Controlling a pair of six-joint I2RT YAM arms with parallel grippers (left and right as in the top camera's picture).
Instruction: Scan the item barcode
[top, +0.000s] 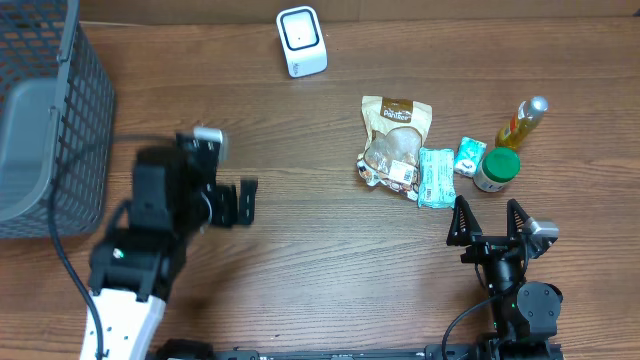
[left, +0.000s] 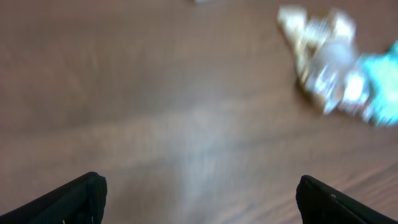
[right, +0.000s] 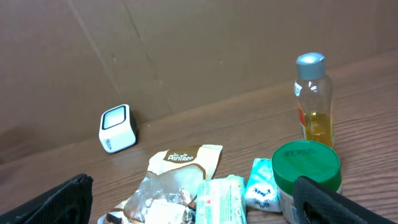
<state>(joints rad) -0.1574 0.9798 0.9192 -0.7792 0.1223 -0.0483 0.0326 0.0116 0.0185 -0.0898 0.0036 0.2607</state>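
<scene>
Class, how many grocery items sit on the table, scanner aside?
5, clustered at right: snack bag, teal packet beside it, small green-white packet, green-lidded jar, and yellow bottle farthest back. None appears hidden.

The surface (top: 300, 250) is showing brown wood grain with darker streaks. The scanner (top: 301, 40) is showing white around a dark window. The snack bag (top: 396, 140) is showing tan and brown with white lettering. The flat packet (top: 434, 176) is showing teal with white print, and the small packet (top: 470, 155) green and white. The jar (top: 497, 167) is wearing a green lid. The bottle (top: 523, 122) is showing amber liquid, a silver cap and some red labelling. The basket (top: 80, 90) is showing dark grey mesh.
</scene>
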